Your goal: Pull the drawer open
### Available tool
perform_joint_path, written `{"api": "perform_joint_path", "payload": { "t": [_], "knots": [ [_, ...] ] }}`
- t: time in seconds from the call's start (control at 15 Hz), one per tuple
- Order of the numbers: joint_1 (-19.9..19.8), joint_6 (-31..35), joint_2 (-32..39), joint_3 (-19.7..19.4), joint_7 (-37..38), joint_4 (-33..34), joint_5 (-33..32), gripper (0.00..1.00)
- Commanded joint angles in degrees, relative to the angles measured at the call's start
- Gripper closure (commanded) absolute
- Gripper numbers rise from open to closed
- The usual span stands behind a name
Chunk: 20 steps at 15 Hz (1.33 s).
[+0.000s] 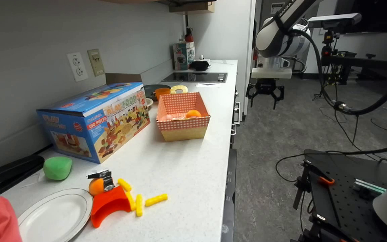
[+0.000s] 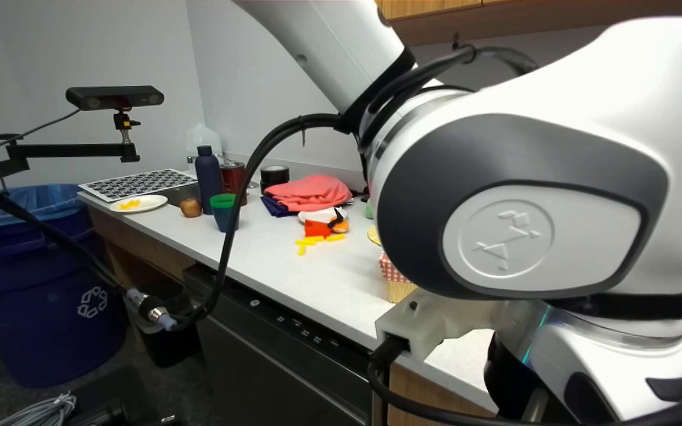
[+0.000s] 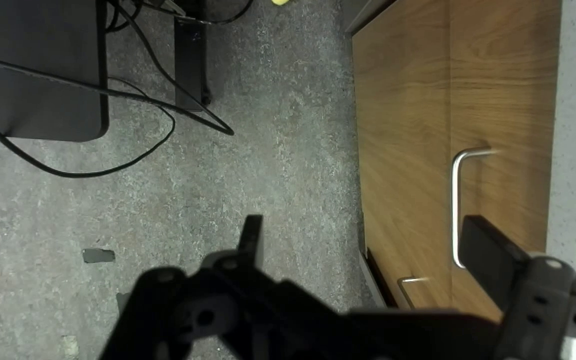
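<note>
On the speckled white countertop (image 1: 193, 168), a straw-coloured cardboard tray printed with orange-and-white gingham holds a round orange piece (image 1: 193, 114), a pale pink piece (image 1: 169, 117) and a few bits (image 1: 180, 118) I can't make out. Near it stands a blue cardboard toy box (image 1: 96, 124) printed with pictures of food; its top is down, hiding the inside. A curved red fry carton (image 1: 109, 205) lies right beside a round white plate (image 1: 57, 215), with four yellow ridged sticks (image 1: 139, 205) next to it. In an exterior view, a cream dish (image 2: 153, 203) carries small yellow pieces (image 2: 129, 205), a green-and-dark-blue cup (image 2: 226, 219) stands with its inside out of sight, and on the floor a big blue bin (image 2: 39, 296) with a recycling mark wears a translucent liner (image 2: 33, 201). The light brown wood-grain drawer (image 3: 510, 175) shows in the wrist view directly under the countertop's edge, its flat front level with the panel (image 3: 403, 125) below and only a thin seam between them, so it looks closed. A slim silver bar handle (image 3: 456, 210), squared at its ends, runs parallel to that edge. The black two-fingered gripper (image 1: 263, 105) hangs fingers-down from the white robot arm (image 1: 272, 38), spread wide with only air between its tips. In the wrist view one finger (image 3: 493, 260) overlaps the drawer front just beside the handle; whether they touch, I can't tell.
</note>
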Motion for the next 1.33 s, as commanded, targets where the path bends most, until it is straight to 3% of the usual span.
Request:
{"api": "perform_joint_path", "payload": {
  "t": [0.0, 0.4, 0.8, 1.0, 1.27],
  "knots": [
    [0.53, -0.13, 0.06, -0.56, -0.08, 0.13, 0.08, 0.00],
    [0.38, 0.52, 2.72, -0.56, -1.88, -0.69, 0.47, 0.00],
    [0.74, 3.83, 10.98, -0.66, -1.23, -0.77, 1.13, 0.00],
    [0.59, 5.20, 14.51, -0.23, -1.80, 0.48, 3.36, 0.00],
    [-0.69, 5.64, 16.10, 1.94, -5.21, 2.39, 10.94, 0.00]
  ]
}}
